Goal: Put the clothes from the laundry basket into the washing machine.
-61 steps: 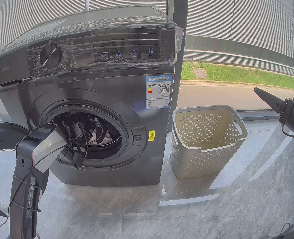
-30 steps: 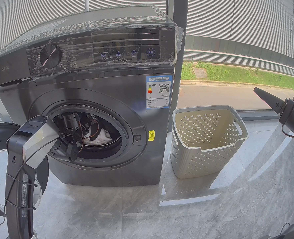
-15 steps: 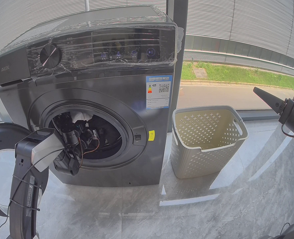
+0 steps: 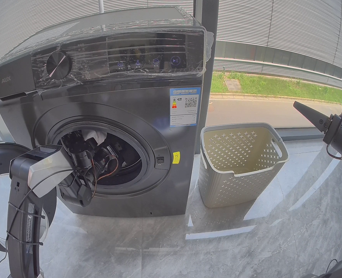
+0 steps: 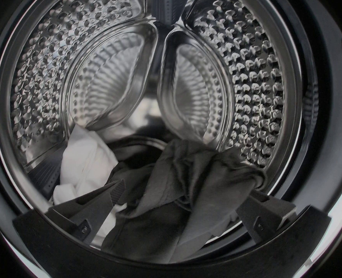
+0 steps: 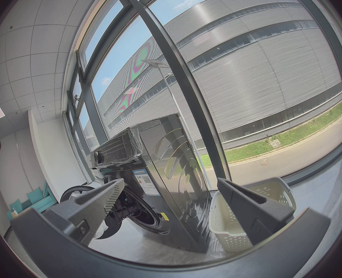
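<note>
Dark garment (image 5: 201,174), lower edge behind left hand (image 5: 184,192)

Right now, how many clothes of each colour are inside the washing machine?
White cloth: 1
Dark grey cloth: 1
Total: 2 pieces that can be told apart in the drum; the heap may hide more.
</note>
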Robot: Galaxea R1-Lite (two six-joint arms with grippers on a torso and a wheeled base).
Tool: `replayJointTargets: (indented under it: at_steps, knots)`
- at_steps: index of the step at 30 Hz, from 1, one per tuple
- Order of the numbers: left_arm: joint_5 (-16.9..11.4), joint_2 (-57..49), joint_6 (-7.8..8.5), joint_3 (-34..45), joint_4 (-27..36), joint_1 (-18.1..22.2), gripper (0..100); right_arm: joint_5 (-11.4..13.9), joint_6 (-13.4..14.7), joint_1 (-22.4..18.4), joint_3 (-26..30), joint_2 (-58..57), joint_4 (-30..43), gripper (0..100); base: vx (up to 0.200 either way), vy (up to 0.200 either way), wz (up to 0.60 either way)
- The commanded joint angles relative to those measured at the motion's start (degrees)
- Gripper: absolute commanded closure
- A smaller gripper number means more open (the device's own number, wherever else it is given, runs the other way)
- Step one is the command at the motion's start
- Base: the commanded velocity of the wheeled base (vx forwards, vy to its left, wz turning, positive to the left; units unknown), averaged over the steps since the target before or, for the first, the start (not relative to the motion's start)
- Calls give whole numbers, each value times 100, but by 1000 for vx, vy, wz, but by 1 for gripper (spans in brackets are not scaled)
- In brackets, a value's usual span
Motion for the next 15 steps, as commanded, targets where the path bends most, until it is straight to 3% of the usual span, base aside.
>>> replayJointTargets:
  at_steps: [1, 5, 8, 10, 15]
  knots:
    - [18, 11, -47, -299, -122, -72, 0, -5, -8, 3, 0, 25, -2, 0, 0, 0, 0]
    - [53, 11, -21, -335, 326, -29, 0, -5, 1, 3, 0, 16, -2, 0, 0, 0, 0]
    - [457, 178, 6, -598, 589, 7, 0, 3, 10, 3, 0, 7, -2, 0, 0, 0, 0]
    - [457, 178, 6, -598, 589, 7, 0, 3, 10, 3, 0, 7, -2, 0, 0, 0, 0]
    - [519, 644, 568, -1679, 607, 209, 0, 3, 10, -6, 8, 7, -2, 0, 0, 0, 0]
